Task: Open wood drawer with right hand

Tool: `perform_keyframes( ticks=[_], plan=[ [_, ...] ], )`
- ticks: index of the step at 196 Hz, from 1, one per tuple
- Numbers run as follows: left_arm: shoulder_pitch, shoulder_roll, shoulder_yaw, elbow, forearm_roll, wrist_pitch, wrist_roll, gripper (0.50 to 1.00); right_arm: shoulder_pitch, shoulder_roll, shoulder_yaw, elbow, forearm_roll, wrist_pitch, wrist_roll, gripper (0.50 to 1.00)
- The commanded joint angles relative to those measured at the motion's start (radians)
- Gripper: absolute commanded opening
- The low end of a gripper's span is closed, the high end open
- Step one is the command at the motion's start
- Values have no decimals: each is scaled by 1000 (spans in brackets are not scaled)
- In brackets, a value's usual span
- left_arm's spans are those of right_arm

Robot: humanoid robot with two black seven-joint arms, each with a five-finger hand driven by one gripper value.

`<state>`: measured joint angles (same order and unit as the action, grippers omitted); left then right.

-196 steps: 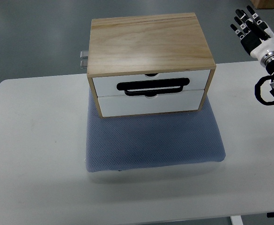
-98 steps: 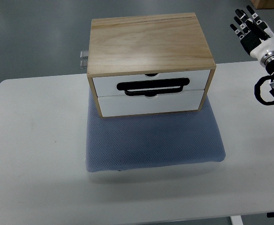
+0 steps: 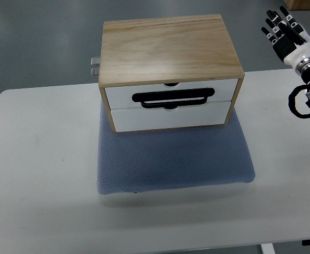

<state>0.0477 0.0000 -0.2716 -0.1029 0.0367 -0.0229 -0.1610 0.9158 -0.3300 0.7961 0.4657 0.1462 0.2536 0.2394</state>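
Since the earlier frame almost nothing moved: right hand (image 3: 285,32) sits a hair further right and up at the top-right corner, everything else unchanged.

Bench (image 3: 38,174): white, smooth, rounded corners, fills the lower frame. Blue-grey pad (image 3: 176,164): soft, woven mesh texture, roughly rectangular with rounded edges, lying flat on the bench.

Wood drawer box (image 3: 170,50): light pale-grain wooden top and sides, rectangular, standing on the far part of the pad, centred in view. Two white flat drawer fronts stacked; upper drawer (image 3: 170,91), lower drawer (image 3: 170,116), both flush with the frame, closed. Black elongated loop handle (image 3: 173,97) lies across the upper drawer front. Small grey metal bracket (image 3: 95,67) sticks out at the box's back-left.

Right hand: black-and-white, fingers (image 3: 274,26) extended and spread wide, holding nothing, well apart from the box, past the bench's far-right edge. Black cable (image 3: 301,106) loops by the wrist.
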Motion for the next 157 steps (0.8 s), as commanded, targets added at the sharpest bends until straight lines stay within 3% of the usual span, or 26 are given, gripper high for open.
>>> perform_keyframes(
  ticks=[1, 104, 157],
  plan=[
    [0, 0, 0, 0, 0, 0, 0, 1000, 0, 0, 2, -1, 0, -2, 1, 944],
    [1, 0, 0, 0, 0, 0, 0, 1000, 32, -17, -21, -10, -5, -2, -8, 944],
    [1, 0, 0, 0, 0, 0, 0, 1000, 130, -147, -271, 17, 1, -16, -6, 944]
  ],
)
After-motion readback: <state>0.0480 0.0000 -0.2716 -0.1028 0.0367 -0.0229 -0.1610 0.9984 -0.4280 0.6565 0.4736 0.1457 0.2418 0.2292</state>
